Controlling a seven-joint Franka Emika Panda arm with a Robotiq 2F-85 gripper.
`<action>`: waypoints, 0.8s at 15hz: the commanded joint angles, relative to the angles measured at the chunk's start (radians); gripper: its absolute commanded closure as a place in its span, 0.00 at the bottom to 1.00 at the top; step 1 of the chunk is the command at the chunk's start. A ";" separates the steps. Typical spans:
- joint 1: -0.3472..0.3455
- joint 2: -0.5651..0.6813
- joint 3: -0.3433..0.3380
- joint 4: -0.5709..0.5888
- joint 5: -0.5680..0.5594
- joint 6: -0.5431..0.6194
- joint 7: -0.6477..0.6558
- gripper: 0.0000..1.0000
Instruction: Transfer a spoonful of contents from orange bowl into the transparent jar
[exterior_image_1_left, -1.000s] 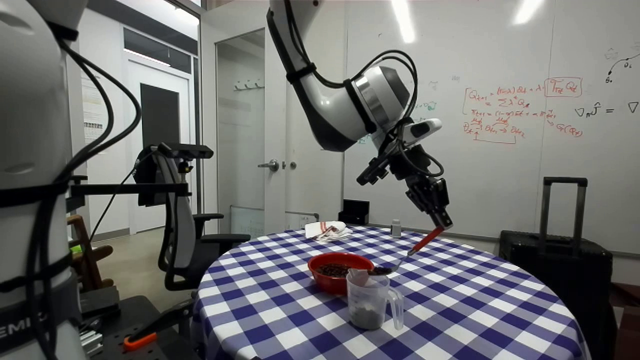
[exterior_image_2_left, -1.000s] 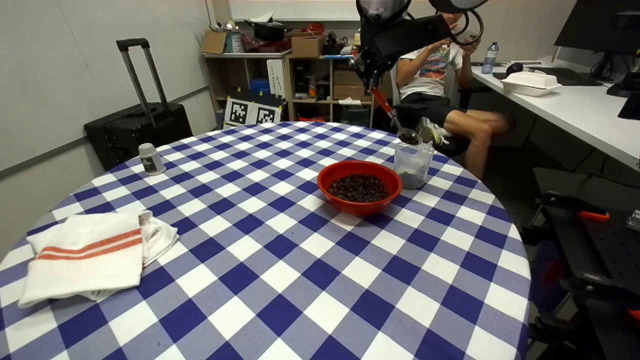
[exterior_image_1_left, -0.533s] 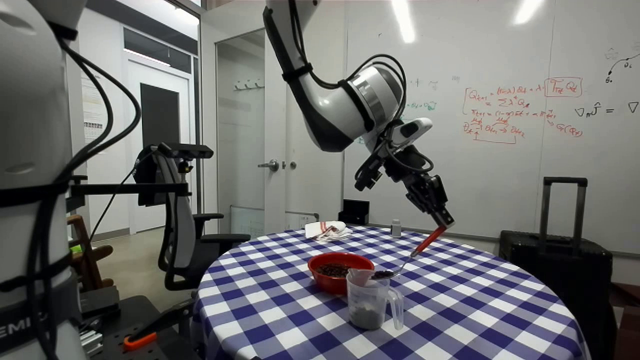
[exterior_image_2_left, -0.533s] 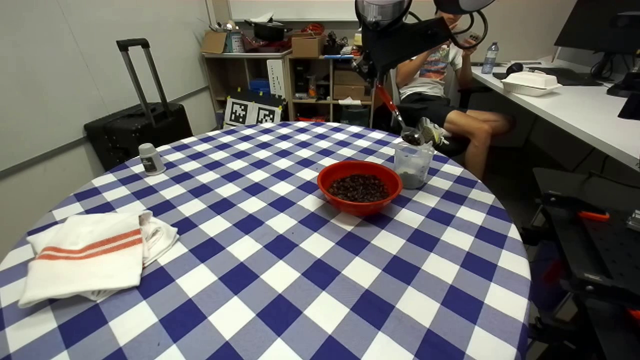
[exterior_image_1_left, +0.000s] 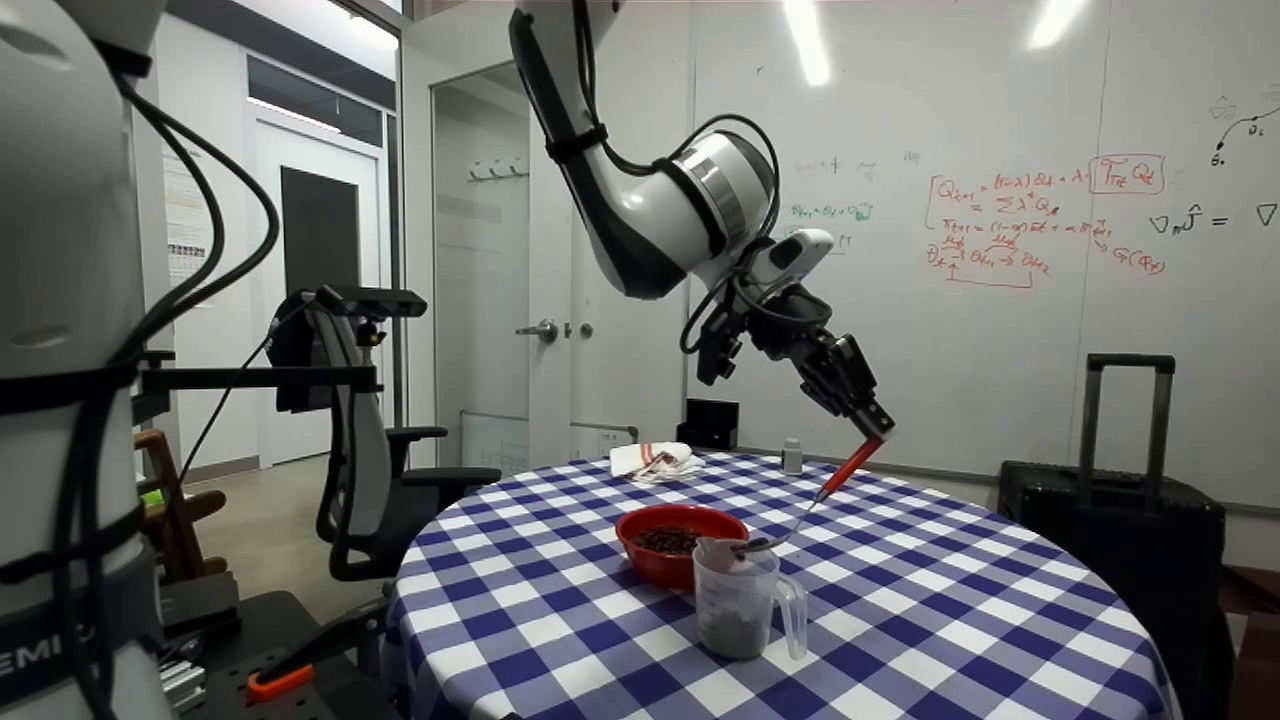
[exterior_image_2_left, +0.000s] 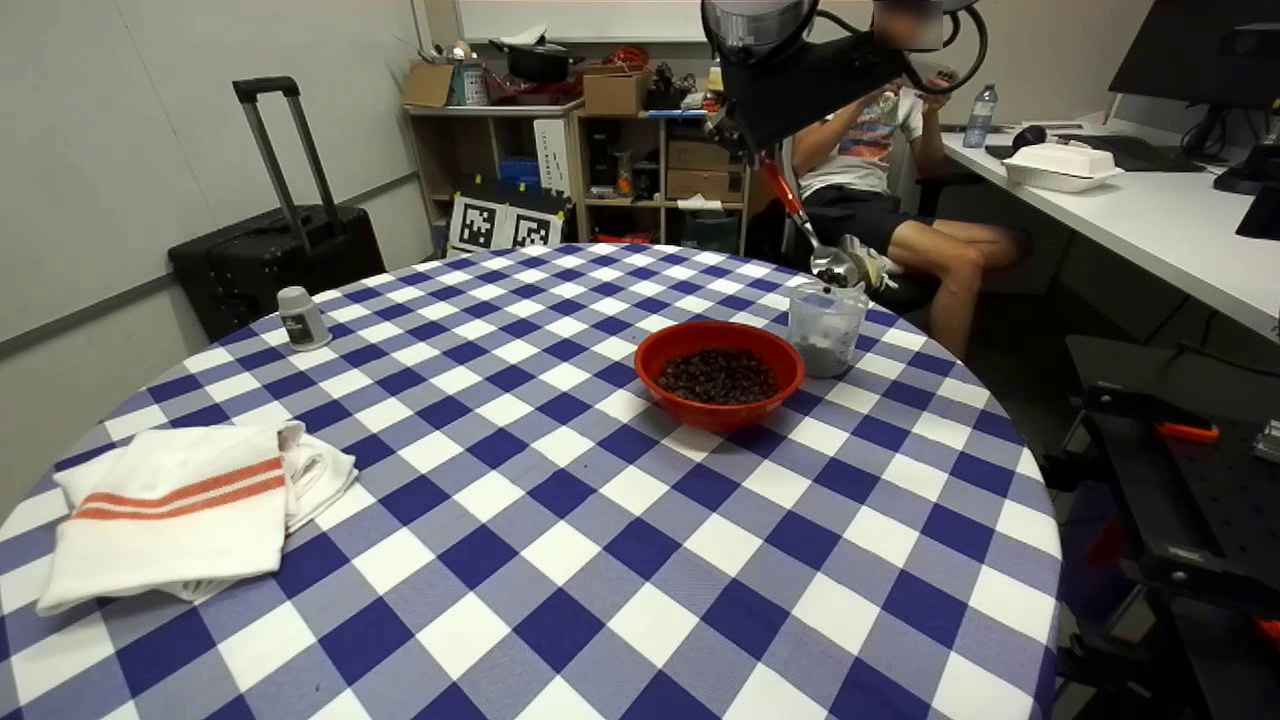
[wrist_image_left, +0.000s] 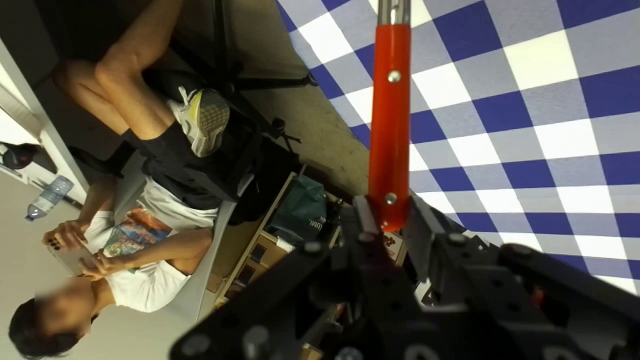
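Towel: a folded white towel with two red-orange stripes (exterior_image_2_left: 190, 510), lying on the blue-and-white checked tablecloth (exterior_image_2_left: 560, 520) of a round table, far left in an exterior view.
Suitcase: a black suitcase with its handle raised (exterior_image_2_left: 280, 258), standing beyond the table's edge.
Canister: a small grey-and-white tapered container (exterior_image_2_left: 304, 322), upright near that edge.
Bowl: a low, round red-orange bowl (exterior_image_2_left: 720, 414) resting on the tablecloth, holding a bed of dark brown, bean-like pieces (exterior_image_2_left: 718, 376).
Gripper: a black two-fingered gripper (wrist_image_left: 389, 212), angled downward, its fingers clamped from both sides on the handle end of a red-handled metal spoon (wrist_image_left: 390, 120).
Spoon: slanting down from the gripper, its scoop end tilted, a few dark pieces in it.
Jar: a transparent plastic jar with a handle and pouring lip (exterior_image_2_left: 830, 324), upright just beside the bowl, grey matter (exterior_image_2_left: 822, 360) in its lower part. The scoop end is over its mouth in both exterior views; whether it touches the rim, I cannot tell. A dark speck shows just below the scoop.
Person: a seated person in a white printed T-shirt (exterior_image_2_left: 862, 160), behind the table.
Box: a white clamshell food box (exterior_image_2_left: 1060, 166) on a white desk (exterior_image_2_left: 1180, 215).
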 joint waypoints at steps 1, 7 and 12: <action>-0.007 -0.014 0.034 -0.006 -0.073 -0.072 0.066 0.95; -0.015 -0.006 0.074 -0.007 -0.155 -0.144 0.099 0.95; -0.106 -0.049 0.112 -0.023 0.219 0.056 -0.290 0.95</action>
